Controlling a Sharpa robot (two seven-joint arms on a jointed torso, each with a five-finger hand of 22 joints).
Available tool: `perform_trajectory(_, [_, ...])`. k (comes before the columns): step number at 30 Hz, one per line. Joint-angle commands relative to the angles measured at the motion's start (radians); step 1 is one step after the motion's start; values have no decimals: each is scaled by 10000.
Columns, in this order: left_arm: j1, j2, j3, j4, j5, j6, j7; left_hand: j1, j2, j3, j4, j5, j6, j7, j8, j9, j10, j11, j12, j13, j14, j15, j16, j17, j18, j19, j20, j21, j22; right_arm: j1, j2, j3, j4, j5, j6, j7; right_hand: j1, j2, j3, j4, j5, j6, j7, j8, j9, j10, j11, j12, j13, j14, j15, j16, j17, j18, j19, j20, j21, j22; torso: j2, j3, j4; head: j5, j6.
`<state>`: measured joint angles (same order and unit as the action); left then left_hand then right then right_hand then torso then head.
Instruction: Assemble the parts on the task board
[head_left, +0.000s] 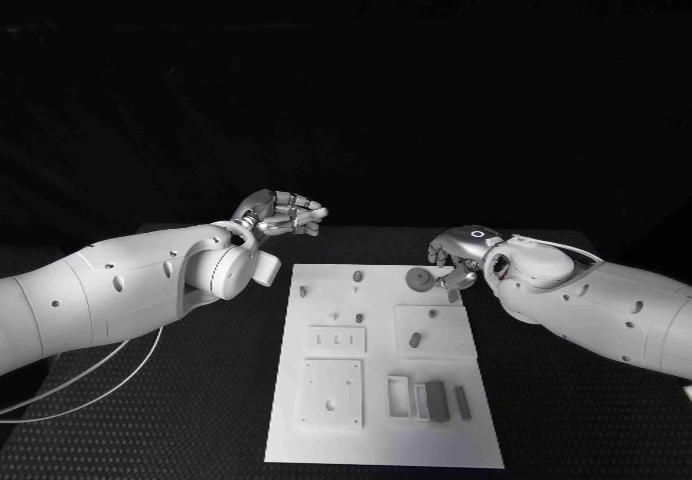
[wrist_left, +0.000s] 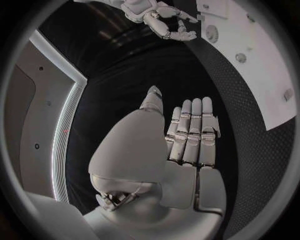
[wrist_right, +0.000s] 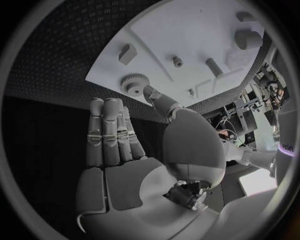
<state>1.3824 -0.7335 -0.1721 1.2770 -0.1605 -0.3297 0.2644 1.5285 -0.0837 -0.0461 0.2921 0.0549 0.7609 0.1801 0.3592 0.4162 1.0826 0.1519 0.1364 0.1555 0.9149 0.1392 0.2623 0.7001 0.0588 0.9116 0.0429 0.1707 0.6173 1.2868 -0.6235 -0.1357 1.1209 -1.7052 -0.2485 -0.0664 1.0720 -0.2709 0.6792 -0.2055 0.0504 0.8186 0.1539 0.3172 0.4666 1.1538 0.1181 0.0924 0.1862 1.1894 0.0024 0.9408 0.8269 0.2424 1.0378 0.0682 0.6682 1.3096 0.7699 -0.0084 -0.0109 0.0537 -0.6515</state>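
The white task board (head_left: 382, 440) lies in the middle of the black table. A grey gear (head_left: 418, 278) sits near the board's far right corner, with a small grey piece (head_left: 454, 296) beside it. My right hand (head_left: 459, 262) is down low just right of the gear and holds nothing. In the right wrist view its fingers (wrist_right: 106, 130) are straight and the thumb reaches toward the gear (wrist_right: 132, 84). My left hand (head_left: 281, 213) is raised beyond the board's far left corner, away from the parts. The left wrist view shows that hand (wrist_left: 187, 135) flat and empty.
Several grey blocks (head_left: 437, 395) lie in the board's near right part. Small pegs (head_left: 358, 272) stand near its far edge. A raised square plate (head_left: 332, 390) sits at the near left. Bare black table surrounds the board on both sides.
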Motion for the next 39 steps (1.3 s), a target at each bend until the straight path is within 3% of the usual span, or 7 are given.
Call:
perform_trajectory(1, [-3, 44, 7, 2, 42, 10, 124, -22, -17, 13, -3, -21, 56, 9, -40, -19, -82, 5, -63, -19, 27, 17, 16, -13, 45, 36, -20, -26, 13, -47, 167, 4, -308, -26, 112, 387, 220, 16, 56, -108, -4, -148, -34, -61, -19, -33, -12, -41, 38, -95, 30, 98, 9, 194, -89, -9, 78, 226, 13, -13, 11, 1, -24])
perform_trajectory(5, [-3, 41, 7, 29, 42, 24, 119, -28, -12, 12, -4, -21, 43, 9, -54, -27, -98, 10, -82, -24, 23, 18, 14, -18, 43, 34, -21, -31, 13, -62, 347, 4, -542, -10, 212, 465, 239, 33, 49, -137, -5, -261, -42, -117, -46, -65, -3, -59, 65, -123, 38, 140, -4, 194, -113, 5, 106, 222, 15, -17, 27, -9, -46])
perform_trajectory(9, [-2, 35, 8, 45, 42, 34, 104, -34, -10, 11, -2, -22, 34, 10, -62, -32, -105, 14, -92, -26, 21, 19, 14, -20, 42, 33, -20, -34, 13, -80, 550, 1, -743, 37, 186, 513, 213, 74, 42, -114, -4, -268, -40, -117, -50, -48, -15, -48, 93, -128, 30, 173, -11, 194, -120, 14, 127, 221, 18, -21, 11, 68, -41])
perform_trajectory(16, [-1, 33, 9, 101, 46, 48, 104, -160, -8, -32, 6, -29, 24, 27, -86, -51, -114, 30, -129, -30, 14, 25, 14, -31, 34, 32, -16, -47, 17, -138, 860, -2, -1143, 246, 267, 654, 271, 418, 58, -128, -3, -198, -11, -58, -40, 243, -111, 154, 347, -159, -60, 287, -55, 194, -131, 8, 220, 216, 7, -14, 8, 114, -93])
perform_trajectory(21, [1, 18, 10, 150, 48, 45, 104, -178, -6, -38, 6, -30, 25, 28, -89, -53, -114, 31, -135, -31, 13, 25, 14, -32, 35, 33, -16, -49, 17, -166, 1084, -51, -1470, 336, 381, 706, 206, 529, 18, -96, -4, -179, -19, -36, -41, 261, -149, 217, 534, -167, -100, 352, -90, 194, -132, 4, 270, 210, 0, -25, -10, 118, -145])
perform_trajectory(39, [7, -29, 12, 299, 48, 52, 62, -205, -7, -46, 4, -30, 27, 27, -93, -58, -119, 35, -149, -32, 6, 26, 12, -37, 35, 28, -16, -57, 18, -363, 1477, -148, -2057, 336, 612, 816, 40, 596, -37, -4, -3, -123, -82, 7, -48, 32, -112, 177, 812, -259, -66, 434, -175, 194, -207, 15, 305, 198, 6, -16, -1, 104, -269])
